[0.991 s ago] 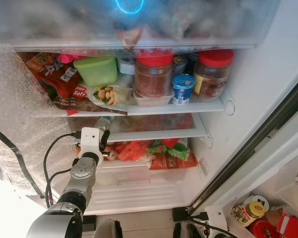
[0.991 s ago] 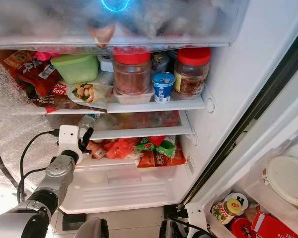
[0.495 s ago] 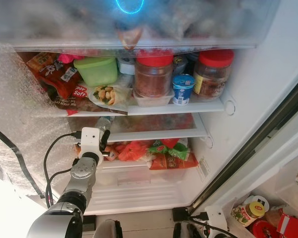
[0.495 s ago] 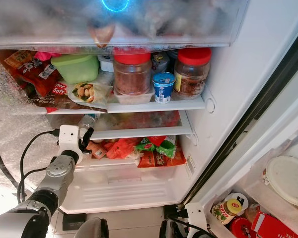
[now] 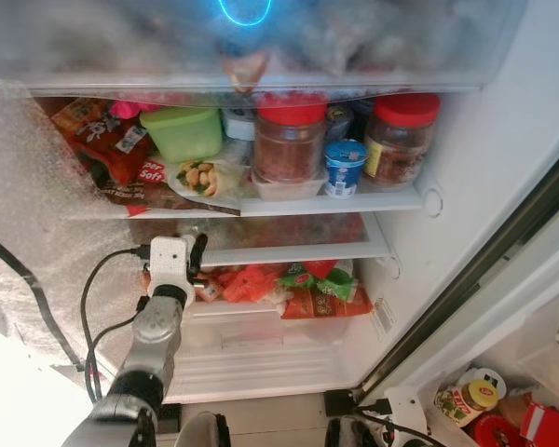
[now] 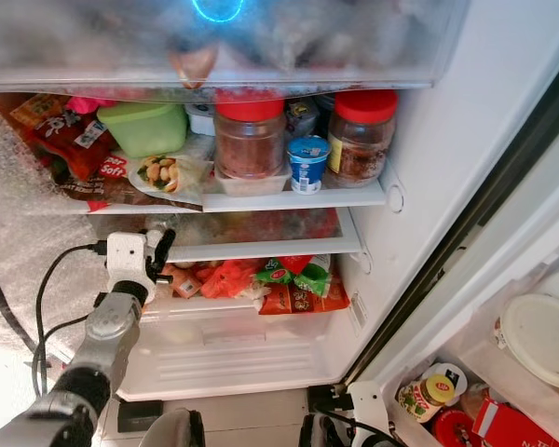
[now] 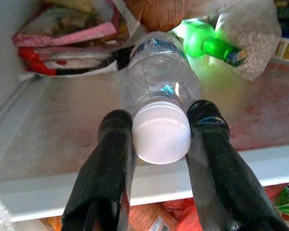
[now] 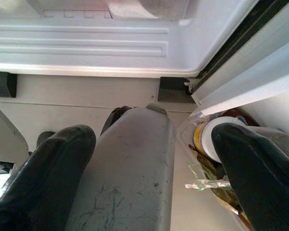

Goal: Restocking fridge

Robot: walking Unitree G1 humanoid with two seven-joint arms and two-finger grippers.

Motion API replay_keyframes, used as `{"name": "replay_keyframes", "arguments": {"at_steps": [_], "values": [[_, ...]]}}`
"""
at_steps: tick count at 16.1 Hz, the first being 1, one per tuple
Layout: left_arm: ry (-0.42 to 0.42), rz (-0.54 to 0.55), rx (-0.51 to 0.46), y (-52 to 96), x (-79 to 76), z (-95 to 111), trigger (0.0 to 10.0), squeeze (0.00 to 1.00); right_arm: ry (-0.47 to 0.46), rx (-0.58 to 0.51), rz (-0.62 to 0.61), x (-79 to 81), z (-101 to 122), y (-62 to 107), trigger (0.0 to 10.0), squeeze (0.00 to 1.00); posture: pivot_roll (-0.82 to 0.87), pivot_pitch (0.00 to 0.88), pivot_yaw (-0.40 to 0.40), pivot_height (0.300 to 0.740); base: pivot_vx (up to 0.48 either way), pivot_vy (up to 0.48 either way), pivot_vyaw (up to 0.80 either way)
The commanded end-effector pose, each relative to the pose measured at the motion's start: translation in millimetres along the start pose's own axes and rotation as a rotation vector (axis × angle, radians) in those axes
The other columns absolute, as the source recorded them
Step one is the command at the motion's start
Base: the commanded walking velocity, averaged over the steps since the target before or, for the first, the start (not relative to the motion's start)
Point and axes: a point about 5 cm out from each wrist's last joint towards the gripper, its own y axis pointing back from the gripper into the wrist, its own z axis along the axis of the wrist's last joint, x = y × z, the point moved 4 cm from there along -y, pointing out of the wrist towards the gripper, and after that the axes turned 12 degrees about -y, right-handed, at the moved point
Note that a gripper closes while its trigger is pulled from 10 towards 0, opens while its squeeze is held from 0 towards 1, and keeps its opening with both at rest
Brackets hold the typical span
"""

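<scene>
Left wrist view: left claw (image 7: 160, 139) pinching bottle (image 7: 160, 96) cap.

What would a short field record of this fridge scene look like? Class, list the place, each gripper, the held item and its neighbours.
place: open fridge, shelves stocked
left gripper: shut on clear plastic bottle at its white cap, over the middle shelf
right gripper: open, hanging low near the floor
behind bottle: green bottle, snack packets
upper shelf: two red-lidded jars, green box, yogurt cup
</scene>
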Motion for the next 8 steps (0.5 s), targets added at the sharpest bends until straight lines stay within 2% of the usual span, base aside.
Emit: {"name": "replay_keyframes", "arguments": {"at_steps": [1, 8], "values": [[-0.005, 0.001, -0.04, 4.4, -2.1, 5.8, 10.0, 0.0, -0.014, 0.101, -0.03, -6.5, -30.6, 5.9, 10.0, 0.0, 0.02, 0.063, -0.024, 0.636, 0.0, 0.0, 0.0], [0.014, -0.025, -0.01, 33.1, -11.4, -5.2, 10.0, 0.0, -0.015, 0.103, -0.03, -6.0, -30.9, 5.7, 10.0, 0.0, 0.02, 0.059, -0.019, 0.636, 0.0, 0.0, 0.0]]}}
